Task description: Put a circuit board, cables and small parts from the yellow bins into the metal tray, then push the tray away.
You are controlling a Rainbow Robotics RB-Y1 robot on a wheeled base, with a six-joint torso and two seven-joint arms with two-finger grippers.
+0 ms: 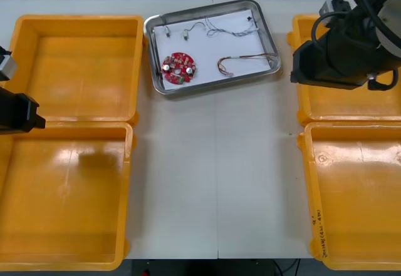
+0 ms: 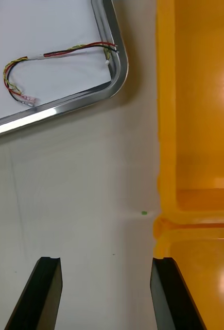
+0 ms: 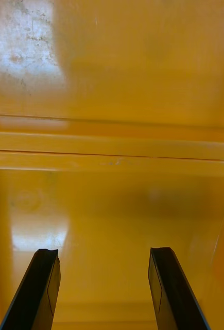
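Note:
The metal tray, white inside, lies at the table's far middle. In it are a round red circuit board, a red and yellow cable, a thin pale cable and two small metal parts. My right gripper is open and holds nothing. It hovers over bare table between the tray's near right corner and the right bins, with the red and yellow cable ahead of it. My left gripper is open and empty above the left bins' shared rims.
Two yellow bins stand at the left and two at the right; all look bare inside. The right arm hangs over the far right bin. The left arm is at the left edge. An orange bin wall runs beside my right fingers.

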